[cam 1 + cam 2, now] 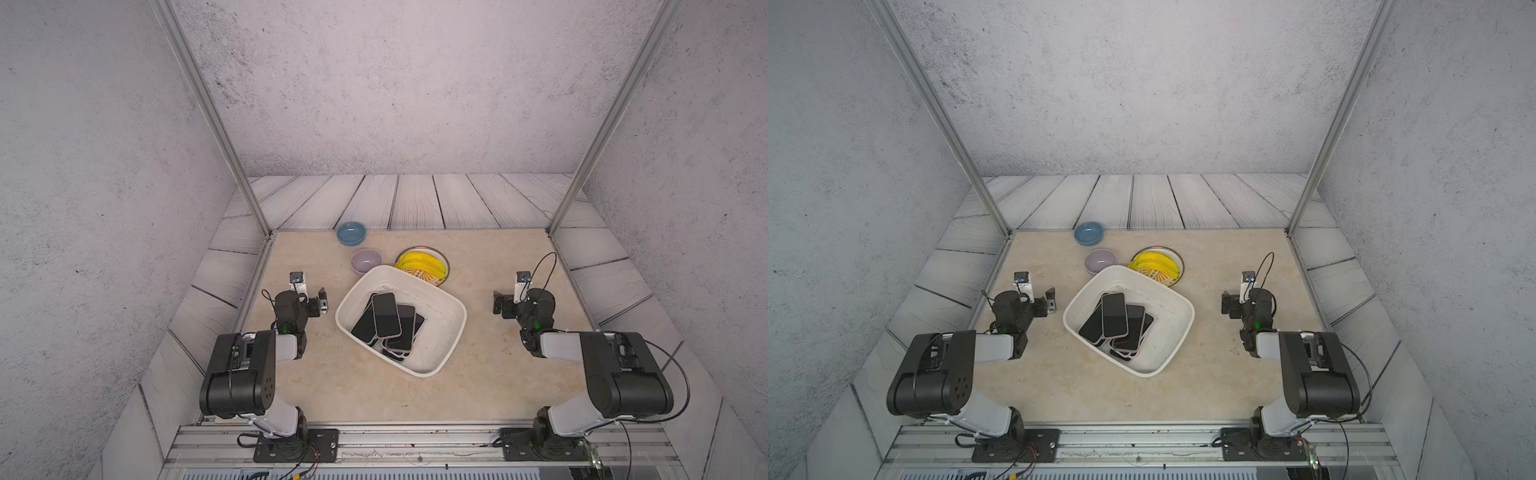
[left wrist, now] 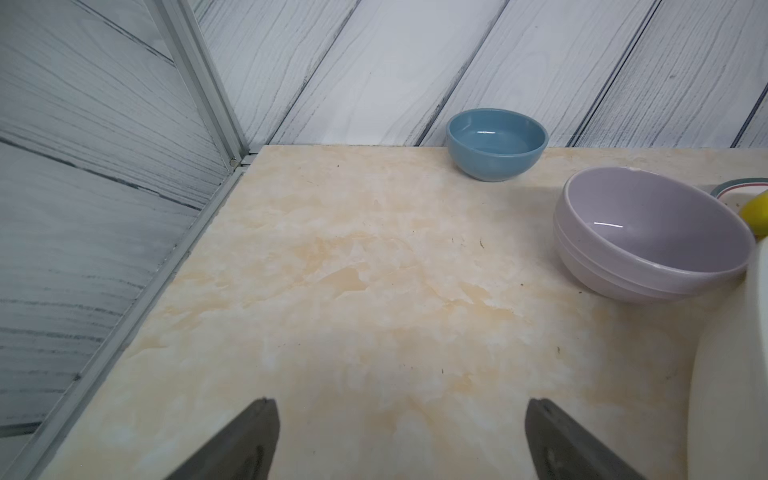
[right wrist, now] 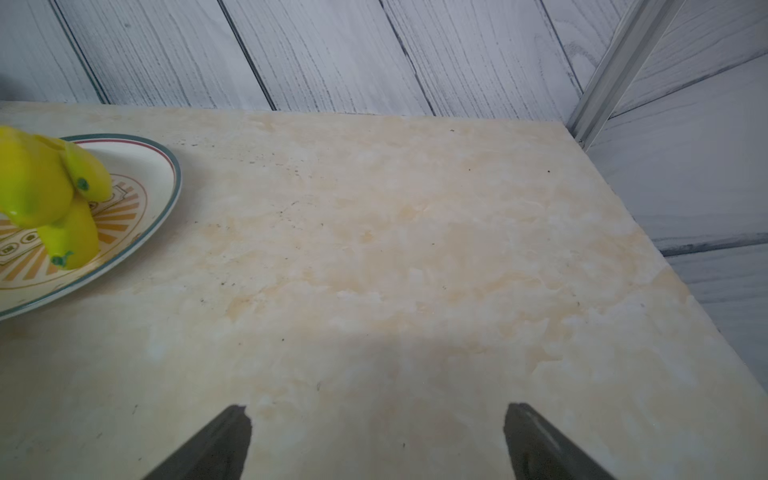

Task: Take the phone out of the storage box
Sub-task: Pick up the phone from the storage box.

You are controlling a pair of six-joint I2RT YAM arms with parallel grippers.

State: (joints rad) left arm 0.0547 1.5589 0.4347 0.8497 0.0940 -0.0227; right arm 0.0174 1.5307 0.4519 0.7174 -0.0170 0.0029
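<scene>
While phones (image 1: 386, 314) lie piled in the storage box (image 1: 438, 351), the left gripper (image 2: 399, 415) and right gripper (image 3: 377, 415) flank it. Their fingers (image 2: 249, 436) stand apart, empty.

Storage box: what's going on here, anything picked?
Nothing is being handled. Several phones lie stacked in the storage box. The left gripper and right gripper sit open and empty, one on each side of the box, touching nothing. No phone is out.
</scene>
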